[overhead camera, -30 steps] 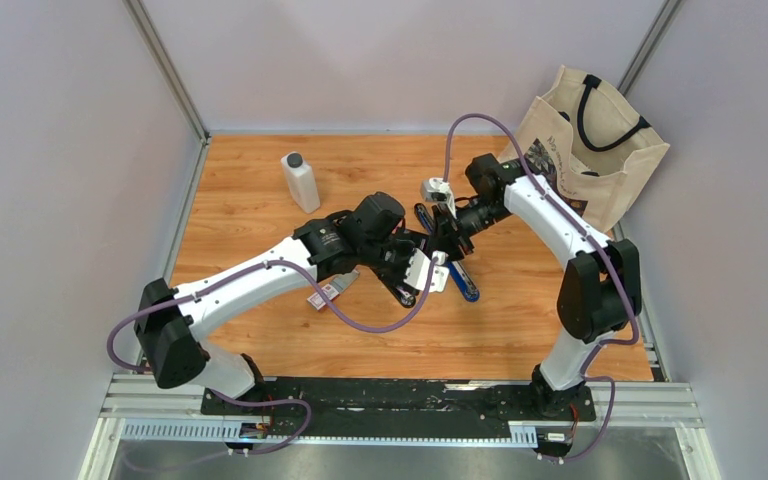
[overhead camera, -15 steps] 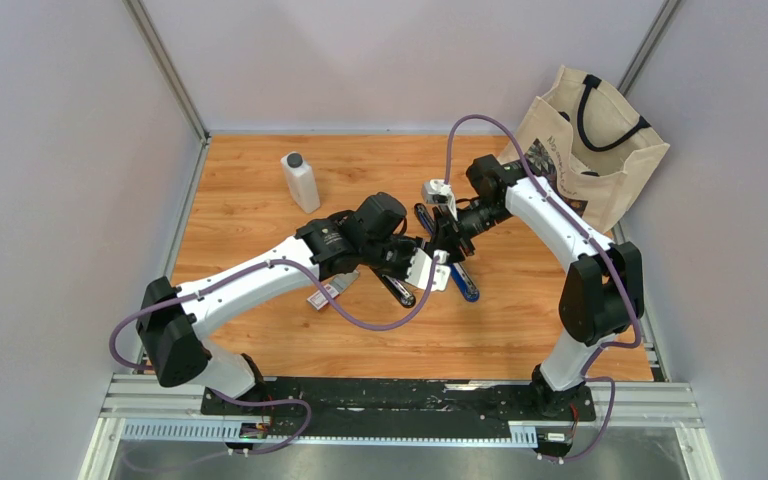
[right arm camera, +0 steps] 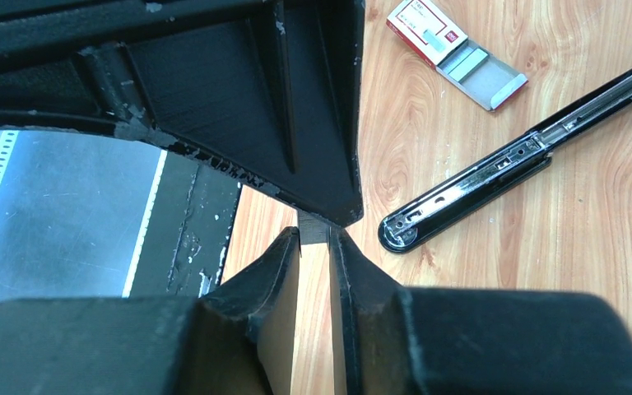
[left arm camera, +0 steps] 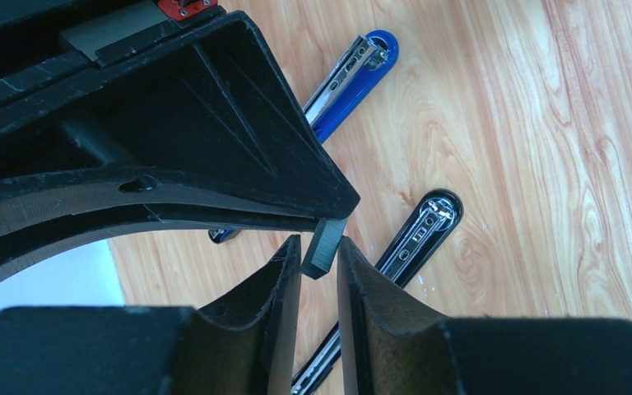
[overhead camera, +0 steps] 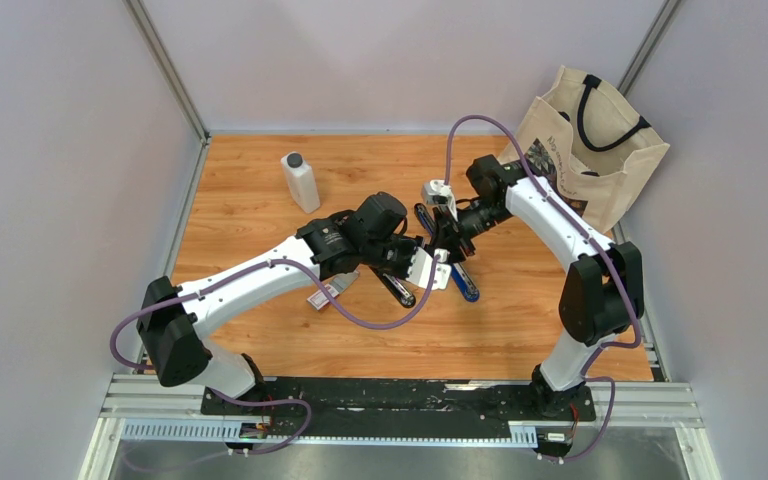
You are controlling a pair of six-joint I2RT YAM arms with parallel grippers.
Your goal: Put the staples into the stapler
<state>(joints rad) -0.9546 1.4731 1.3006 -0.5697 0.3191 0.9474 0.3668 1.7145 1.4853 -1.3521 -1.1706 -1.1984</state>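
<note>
On desk [overhead camera: 390, 345], nearest: staples box [right arm camera: 454, 53], grey tray slid out, lying flat by the left forearm. Just beyond, stapler [overhead camera: 466, 284] splayed open, blue base and black rail apart. Right end effector [right arm camera: 315, 243] pinched on grey strip [right arm camera: 313, 230]. Left end effector [left arm camera: 318, 253] jaws narrow around same strip; firm grip, cannot tell. Farther: white bottle [overhead camera: 300, 182], tote bag [overhead camera: 590, 160].

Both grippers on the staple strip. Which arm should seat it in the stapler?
Left, likely: left gripper pinches the staple strip with the stapler open just beyond its fingertips; right gripper only needs to release.
</note>
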